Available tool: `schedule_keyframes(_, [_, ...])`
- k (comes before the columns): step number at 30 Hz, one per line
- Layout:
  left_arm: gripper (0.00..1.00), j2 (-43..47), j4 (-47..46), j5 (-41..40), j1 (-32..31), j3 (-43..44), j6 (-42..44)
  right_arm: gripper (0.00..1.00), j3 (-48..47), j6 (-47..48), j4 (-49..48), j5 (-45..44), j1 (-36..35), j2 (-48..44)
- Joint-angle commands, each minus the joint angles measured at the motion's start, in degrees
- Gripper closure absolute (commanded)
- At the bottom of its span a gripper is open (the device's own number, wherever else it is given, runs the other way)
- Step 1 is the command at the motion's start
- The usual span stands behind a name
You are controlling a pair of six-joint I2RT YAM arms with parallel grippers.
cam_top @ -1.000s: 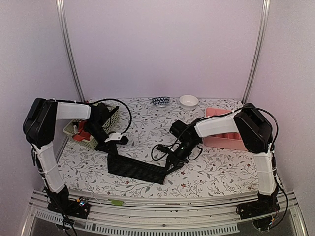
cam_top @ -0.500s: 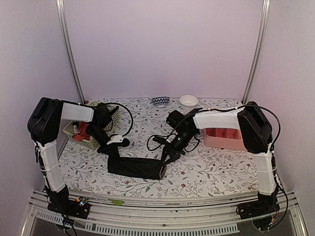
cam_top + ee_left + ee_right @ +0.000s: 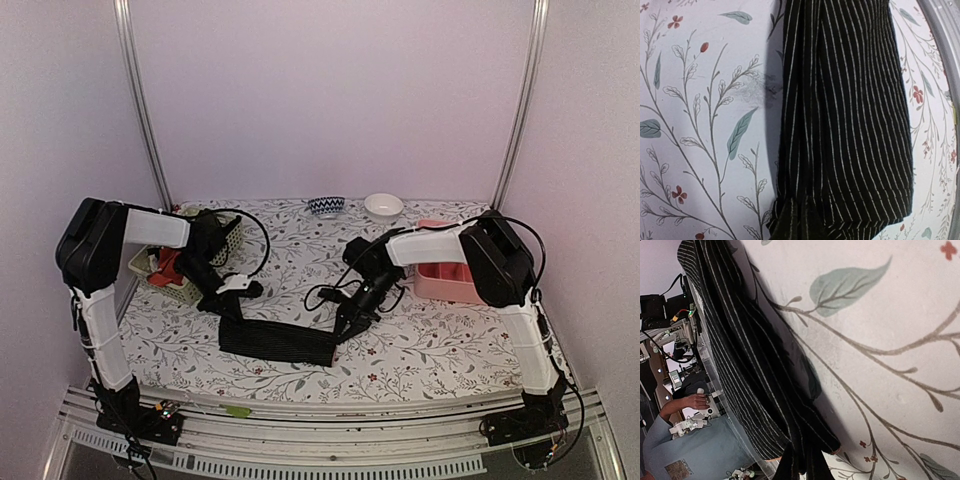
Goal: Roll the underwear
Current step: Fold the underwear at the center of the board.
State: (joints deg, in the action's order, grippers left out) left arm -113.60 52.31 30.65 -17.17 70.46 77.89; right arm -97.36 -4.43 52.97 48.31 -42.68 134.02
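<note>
The black ribbed underwear (image 3: 275, 341) lies stretched out as a long band on the flowered table near the front. My left gripper (image 3: 229, 308) is shut on its left far corner, and the cloth (image 3: 845, 115) bunches over the fingertips at the bottom of the left wrist view. My right gripper (image 3: 343, 327) is shut on the right far corner, where the cloth (image 3: 750, 375) also wraps the fingertips. The red-orange underwear (image 3: 167, 264) sits in the basket behind the left arm.
A pale green perforated basket (image 3: 187, 288) stands at the left edge. A pink tray (image 3: 456, 288) stands at the right, under the right arm. A blue patterned bowl (image 3: 326, 206) and a white bowl (image 3: 384, 206) sit at the back. Cables hang by both wrists.
Half a second ago the right gripper held the band's right end curled; now that end is flatter. The left gripper has barely moved.
</note>
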Motion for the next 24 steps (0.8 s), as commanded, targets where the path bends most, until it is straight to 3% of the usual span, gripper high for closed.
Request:
schedule_keyframes(1, [1.00,0.3,1.4,-1.2,2.6,1.0,1.3,0.96,2.3,0.1,0.9,-3.7,0.3,2.5])
schedule_keyframes(6, [0.99,2.7,1.8,-1.3,3.6,1.5,1.3,0.94,3.0,-1.2,-0.2,-3.5,0.3,2.1])
schedule_keyframes(10, [0.79,3.3,0.5,0.7,4.0,2.2,-1.7,0.82,2.3,-2.7,-0.6,-3.5,0.4,0.1])
schedule_keyframes(11, [0.75,4.0,-0.4,1.3,4.2,2.3,-2.9,0.75,2.2,-3.3,-1.0,-3.2,0.7,-1.4])
schedule_keyframes(17, [0.61,8.0,-5.5,2.1,6.5,2.3,-10.3,0.50,2.2,-8.8,-1.6,-7.6,1.8,-5.9])
schedule_keyframes(24, [0.59,14.6,-6.8,5.3,8.8,0.3,-15.1,0.42,5.3,-10.9,-1.9,-16.8,2.7,-13.0])
